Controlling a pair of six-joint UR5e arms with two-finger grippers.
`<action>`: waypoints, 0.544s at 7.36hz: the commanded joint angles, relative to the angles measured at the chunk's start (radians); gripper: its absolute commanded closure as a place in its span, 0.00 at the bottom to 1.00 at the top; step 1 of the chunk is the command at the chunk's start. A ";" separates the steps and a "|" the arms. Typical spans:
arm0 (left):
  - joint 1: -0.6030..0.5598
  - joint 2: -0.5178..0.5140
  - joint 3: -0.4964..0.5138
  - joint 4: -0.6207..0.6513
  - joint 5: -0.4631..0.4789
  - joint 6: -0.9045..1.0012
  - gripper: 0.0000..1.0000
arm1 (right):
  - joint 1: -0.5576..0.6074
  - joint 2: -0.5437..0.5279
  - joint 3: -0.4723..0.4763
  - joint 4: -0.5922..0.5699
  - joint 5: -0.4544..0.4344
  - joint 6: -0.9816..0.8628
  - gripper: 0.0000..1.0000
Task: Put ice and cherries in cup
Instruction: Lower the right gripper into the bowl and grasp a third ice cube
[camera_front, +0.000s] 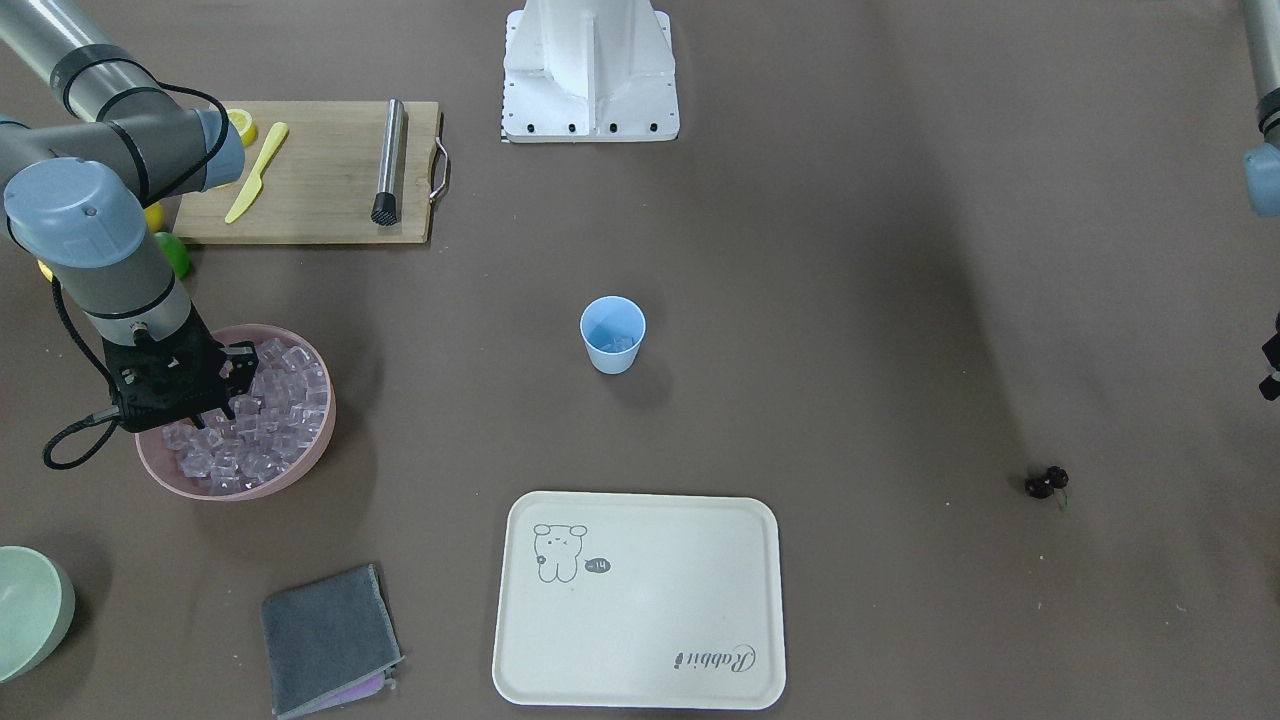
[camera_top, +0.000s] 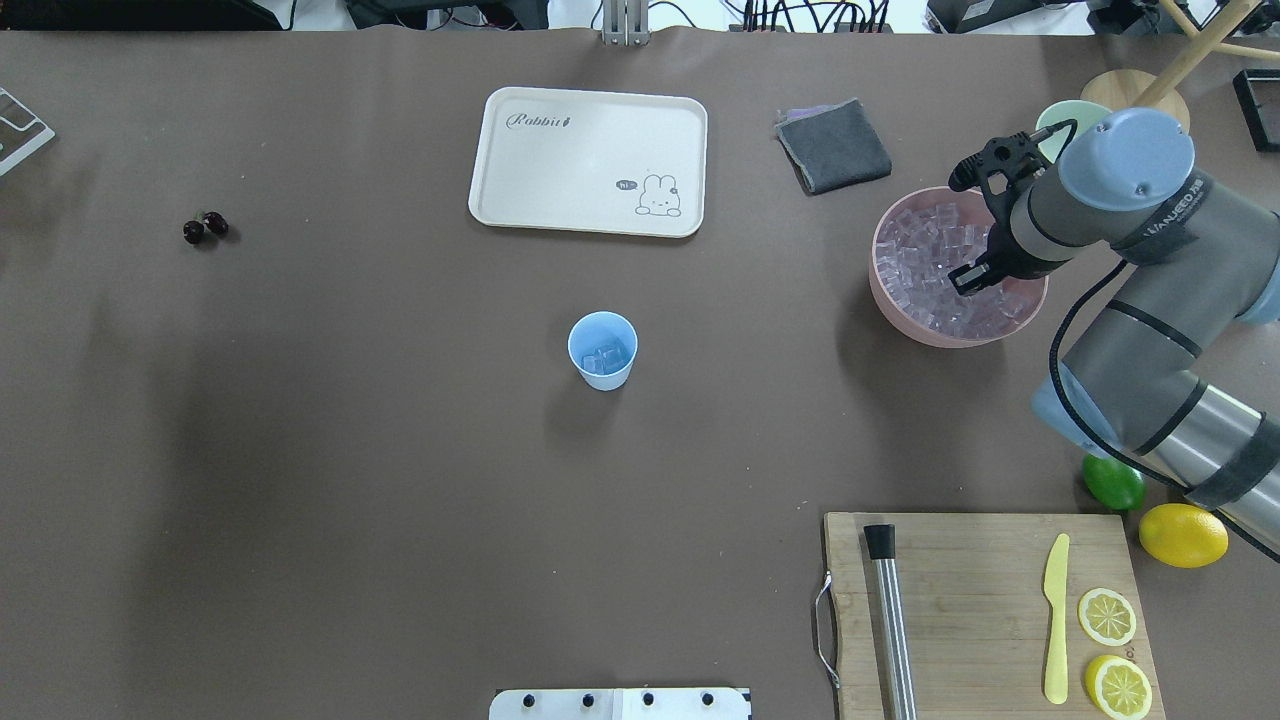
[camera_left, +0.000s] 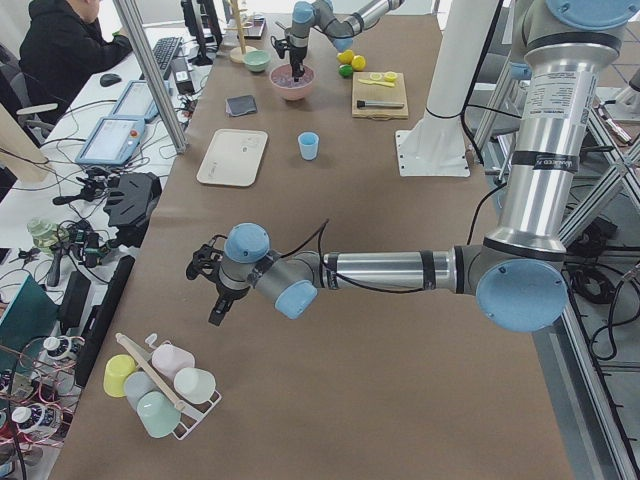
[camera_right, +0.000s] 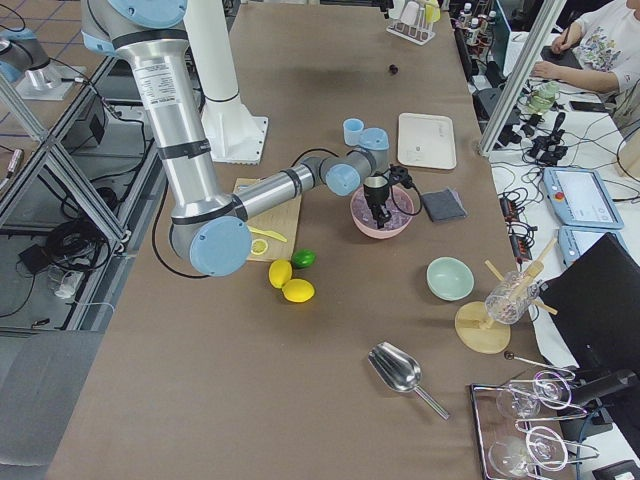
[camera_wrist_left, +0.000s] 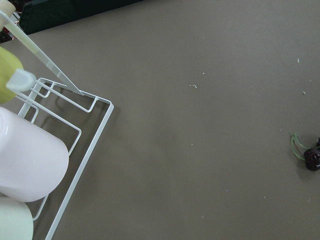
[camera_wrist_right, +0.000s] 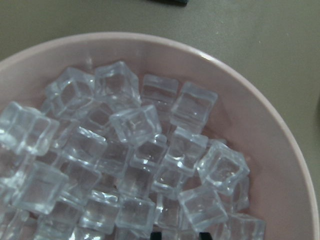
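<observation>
The right gripper (camera_front: 235, 385) hangs tips-down in the ice (camera_front: 290, 385) heaped in the pink bowl (camera_front: 305, 467), fingers slightly parted, though I cannot tell if they pinch a cube, and the cup (camera_front: 612, 335) stands well apart on that bowl's robot-left side.

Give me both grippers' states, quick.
Left gripper: empty.
Right gripper: down in the ice; open or gripping, cannot tell.
</observation>
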 joint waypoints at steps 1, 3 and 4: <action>0.001 0.001 0.007 -0.009 0.000 -0.005 0.02 | 0.001 0.002 0.016 -0.007 0.001 0.000 0.97; 0.001 0.001 0.005 -0.011 0.000 -0.005 0.02 | 0.001 0.008 0.021 -0.012 0.009 0.000 0.99; 0.001 0.001 0.005 -0.011 0.000 -0.005 0.02 | 0.001 0.018 0.028 -0.032 0.010 0.000 1.00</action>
